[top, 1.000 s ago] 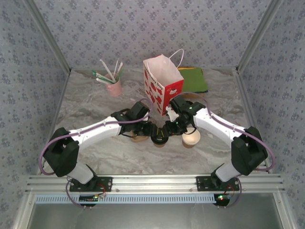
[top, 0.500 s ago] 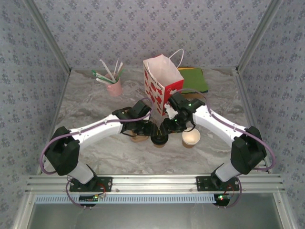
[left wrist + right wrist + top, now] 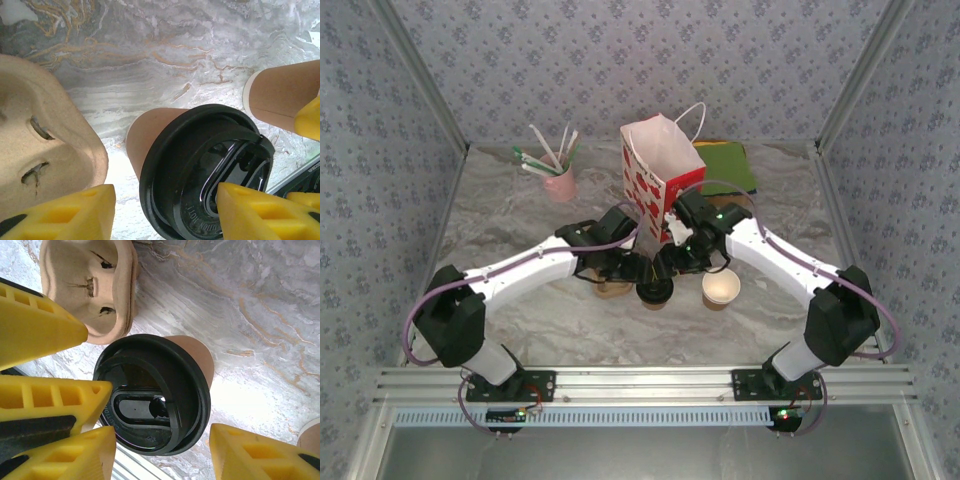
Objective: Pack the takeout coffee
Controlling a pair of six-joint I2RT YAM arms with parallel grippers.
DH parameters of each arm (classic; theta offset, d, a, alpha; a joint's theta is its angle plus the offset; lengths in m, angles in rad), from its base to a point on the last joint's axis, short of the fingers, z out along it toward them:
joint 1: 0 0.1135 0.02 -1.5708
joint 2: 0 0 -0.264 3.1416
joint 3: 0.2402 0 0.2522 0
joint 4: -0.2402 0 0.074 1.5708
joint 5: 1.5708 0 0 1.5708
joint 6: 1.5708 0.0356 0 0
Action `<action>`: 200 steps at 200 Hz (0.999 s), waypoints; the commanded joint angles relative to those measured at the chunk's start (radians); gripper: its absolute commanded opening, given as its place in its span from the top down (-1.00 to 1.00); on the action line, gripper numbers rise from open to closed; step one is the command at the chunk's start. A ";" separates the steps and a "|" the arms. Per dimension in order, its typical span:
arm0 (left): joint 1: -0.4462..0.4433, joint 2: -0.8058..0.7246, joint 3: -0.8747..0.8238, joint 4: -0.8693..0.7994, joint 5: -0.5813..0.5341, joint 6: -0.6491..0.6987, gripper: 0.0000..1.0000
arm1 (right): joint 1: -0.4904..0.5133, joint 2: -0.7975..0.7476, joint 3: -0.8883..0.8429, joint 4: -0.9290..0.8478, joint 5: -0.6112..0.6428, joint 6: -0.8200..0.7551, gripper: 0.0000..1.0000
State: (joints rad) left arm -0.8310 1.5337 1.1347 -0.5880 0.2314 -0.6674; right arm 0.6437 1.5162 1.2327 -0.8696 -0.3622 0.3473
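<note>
Coffee: small brown paper cup with round black plastic lid (image 3: pixel 200 170) stood at centre.
Left gripper (image 3: pixel 165 200): yellow fingers (image 3: pixel 65 215) at 7 and 5 o'clock flanked it, apart.
Carrier: tan moulded-pulp tray (image 3: pixel 45 150) lay at 9 o'clock.
Neighbour: second brown paper cup (image 3: pixel 285 95) stood at 2 o'clock.

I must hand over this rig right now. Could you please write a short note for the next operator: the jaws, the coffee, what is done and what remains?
Left gripper: jaws open on either side of the lid, no grip.
Right gripper: jaws open around the same cup, no grip.
Takeout coffee: upright on the table, between the cup carrier and the lidless cup.
Paper bag: stands open behind them.
Done: the lid sits on the cup.
Left: the coffee is not yet packed; probably grip it and move it into the carrier or bag.
</note>
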 commanded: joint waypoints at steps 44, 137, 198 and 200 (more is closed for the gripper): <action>0.056 -0.153 0.080 -0.061 -0.137 0.012 -0.65 | -0.016 -0.089 0.064 -0.047 0.162 0.018 -0.45; 0.185 -0.236 0.031 -0.130 -0.261 -0.020 -0.99 | -0.097 -0.174 0.088 -0.008 0.264 0.073 -1.00; 0.235 -0.318 -0.210 -0.048 -0.212 -0.169 -0.71 | 0.006 -0.091 0.143 0.019 0.322 0.042 -1.00; 0.236 -0.323 -0.217 -0.044 -0.213 -0.171 -0.70 | 0.012 -0.087 0.146 0.020 0.323 0.040 -1.00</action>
State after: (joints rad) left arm -0.6086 1.2758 0.9821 -0.6689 0.0082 -0.7639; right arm 0.5995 1.3804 1.3220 -0.8604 -0.0910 0.4065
